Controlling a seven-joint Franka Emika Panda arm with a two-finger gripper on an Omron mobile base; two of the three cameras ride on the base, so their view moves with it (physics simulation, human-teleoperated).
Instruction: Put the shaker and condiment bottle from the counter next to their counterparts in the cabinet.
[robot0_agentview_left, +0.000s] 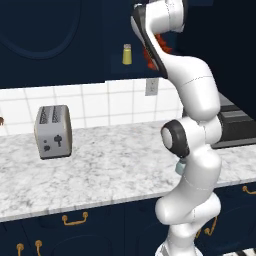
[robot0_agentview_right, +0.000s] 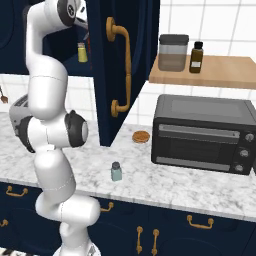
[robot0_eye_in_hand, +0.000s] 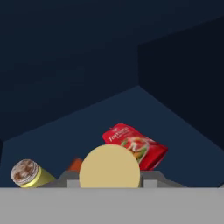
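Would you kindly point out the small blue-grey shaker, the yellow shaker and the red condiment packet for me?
shaker (robot0_agentview_right: 116, 172), right base view, on its pale body.
yellow shaker (robot0_agentview_left: 127, 55), left base view, on its yellow body.
red condiment packet (robot0_eye_in_hand: 133, 145), hand view, on its printed front.

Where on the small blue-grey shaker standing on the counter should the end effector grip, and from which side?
Grip the shaker around its pale body just under the dark cap, coming down from above. It stands upright and alone on the counter, so both sides look free.
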